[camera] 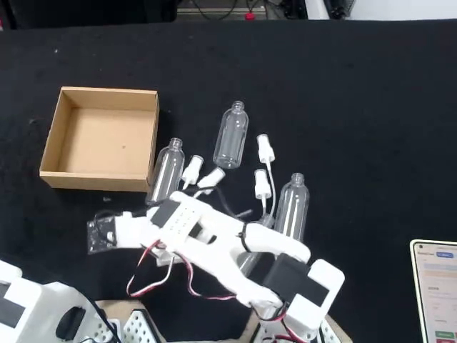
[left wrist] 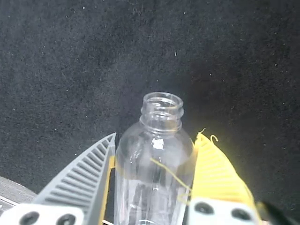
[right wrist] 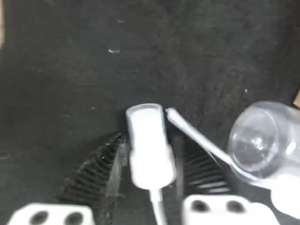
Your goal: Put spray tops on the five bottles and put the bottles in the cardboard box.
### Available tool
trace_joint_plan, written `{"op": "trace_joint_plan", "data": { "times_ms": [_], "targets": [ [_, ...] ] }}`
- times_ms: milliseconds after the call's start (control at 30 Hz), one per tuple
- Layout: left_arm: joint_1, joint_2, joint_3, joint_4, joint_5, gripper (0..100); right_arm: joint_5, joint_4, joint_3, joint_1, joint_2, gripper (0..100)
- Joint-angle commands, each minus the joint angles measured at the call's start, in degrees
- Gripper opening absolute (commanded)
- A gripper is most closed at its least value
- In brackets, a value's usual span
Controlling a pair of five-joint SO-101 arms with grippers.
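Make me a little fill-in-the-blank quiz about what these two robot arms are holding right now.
The jaws of the left gripper clamp a clear ___.
The jaws of the right gripper hold a white ___.
The cardboard box sits on a ___ table.
Missing words: bottle; spray top; black.

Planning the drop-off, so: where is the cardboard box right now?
In the high view, the cardboard box sits open on the left side of the table, a capless bottle just beside its right wall.
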Motion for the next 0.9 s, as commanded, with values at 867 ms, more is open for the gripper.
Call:
{"op": "trace_joint_plan", "data": {
  "times_ms": [867],
  "targets": [
    [36.0,-42.9,13.2,0.2,20.0,16,-39.5,7.4,-39.7,31.3,-35.6,1.1]
  ]
}}
